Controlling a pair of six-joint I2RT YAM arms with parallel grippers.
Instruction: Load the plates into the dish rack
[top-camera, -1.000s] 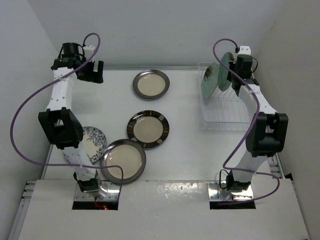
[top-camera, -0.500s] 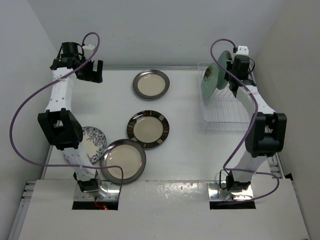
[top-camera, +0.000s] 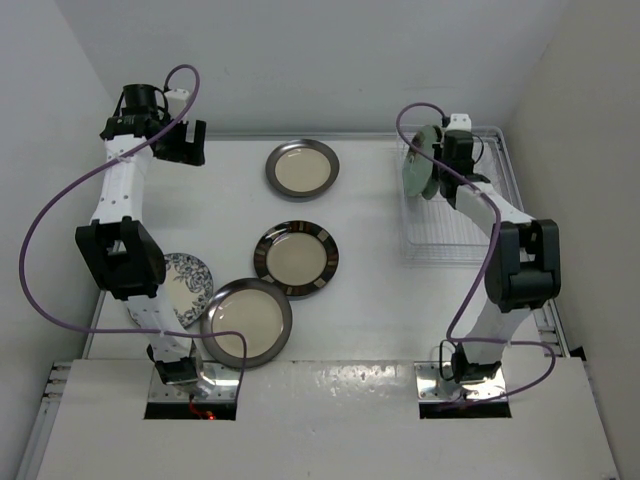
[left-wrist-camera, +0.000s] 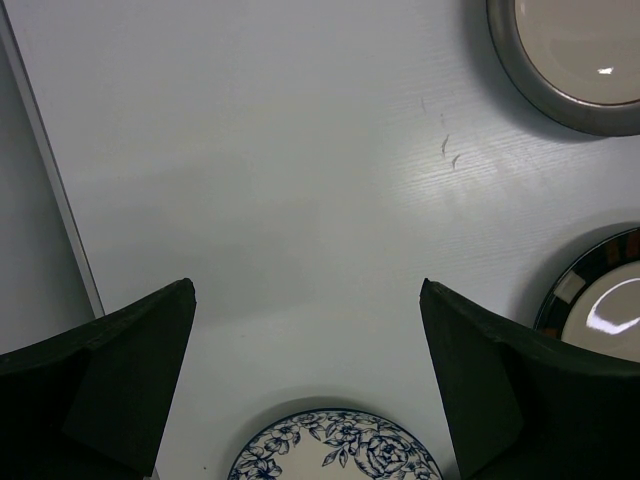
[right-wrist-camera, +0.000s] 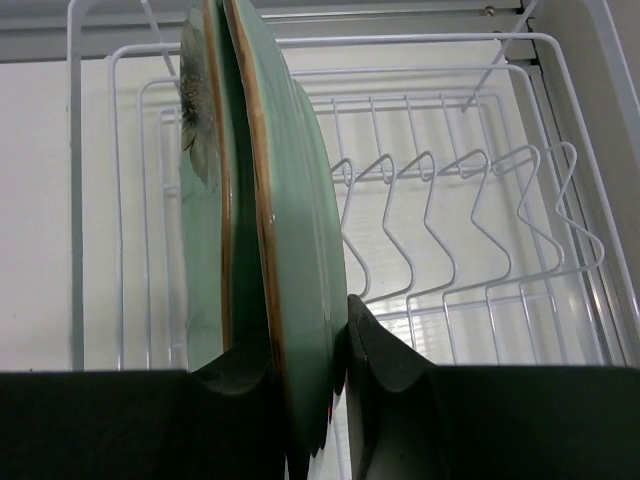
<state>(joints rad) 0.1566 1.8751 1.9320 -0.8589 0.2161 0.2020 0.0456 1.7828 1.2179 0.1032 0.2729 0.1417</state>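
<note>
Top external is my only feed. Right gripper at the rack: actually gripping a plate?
Observer: Yes. The right wrist view shows the right gripper shut on a mint-green plate, held on edge.
Operator: Other green plate?
Observer: The second mint-green plate stands close beside it, flower side facing away, at one end of the dish rack.
Operator: Left gripper?
Observer: The left gripper is open and empty over the table, with the blue floral plate at the bottom of its view.
</note>
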